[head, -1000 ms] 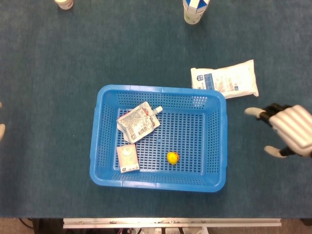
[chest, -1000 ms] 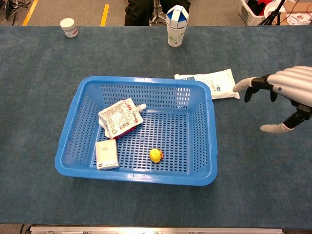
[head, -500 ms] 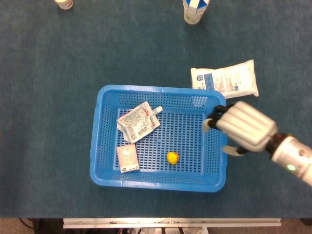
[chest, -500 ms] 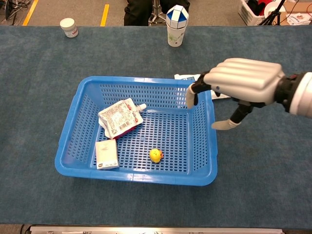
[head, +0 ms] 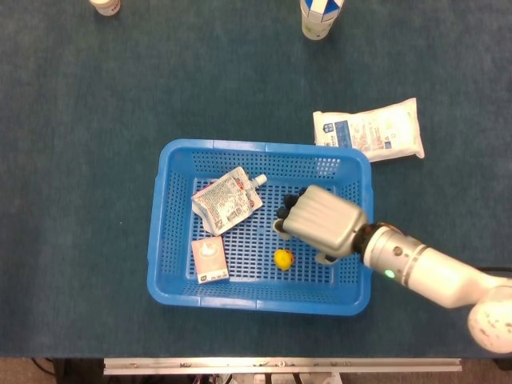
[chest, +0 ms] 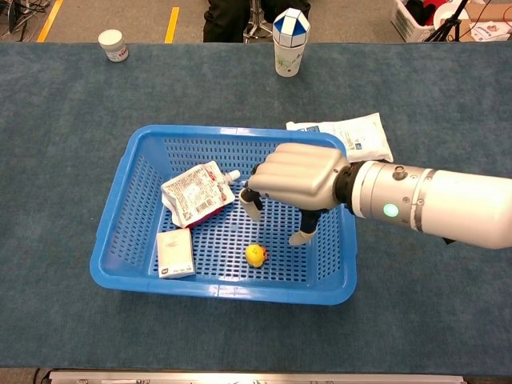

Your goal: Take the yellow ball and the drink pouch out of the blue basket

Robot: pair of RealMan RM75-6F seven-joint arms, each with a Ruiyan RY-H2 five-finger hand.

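Yellow ball [chest: 255, 255] beneath empty, spread right hand [chest: 298, 181]

Overhead head view; oblique chest view.

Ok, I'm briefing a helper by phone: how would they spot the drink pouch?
Find the blue basket mid-table. The drink pouch lies in its back left part, beside the small white carton. Only it has a spout.

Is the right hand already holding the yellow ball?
No, the right hand hovers open above the yellow ball, which lies untouched on the blue basket floor.
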